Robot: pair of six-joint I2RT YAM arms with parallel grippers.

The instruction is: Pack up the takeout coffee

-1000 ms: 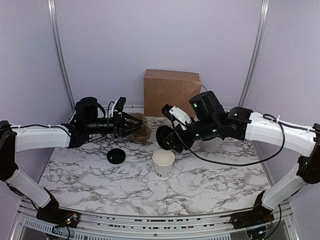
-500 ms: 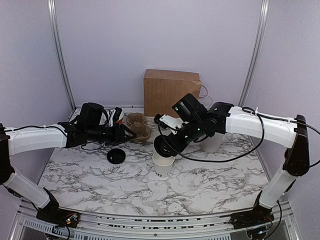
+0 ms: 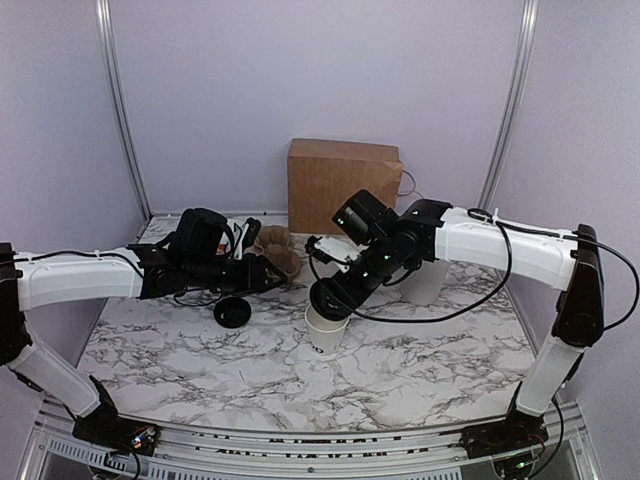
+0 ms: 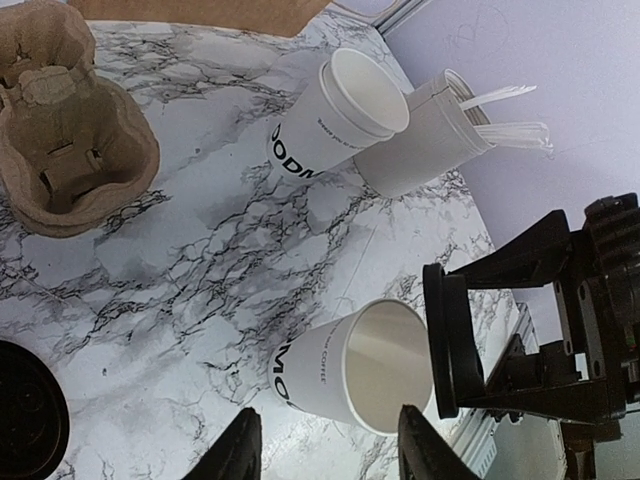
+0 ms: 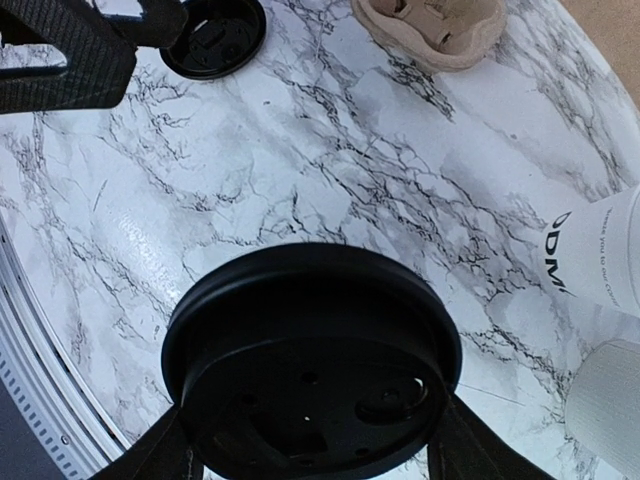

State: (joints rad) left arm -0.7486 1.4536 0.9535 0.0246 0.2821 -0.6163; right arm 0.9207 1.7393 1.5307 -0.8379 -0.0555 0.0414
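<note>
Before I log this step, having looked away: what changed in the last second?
The right tool, shut on the black lid, turned and came down; the lid now hovers just over the open cup, not seated. The left tool, open, eased down, in front of the cup carrier. Cup, carrier, spare lid and cardboard box stayed put.

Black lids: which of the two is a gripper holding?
The lid clamped in the right gripper, poised over the lidless paper cup. The other black lid lies flat on the marble table.
</note>
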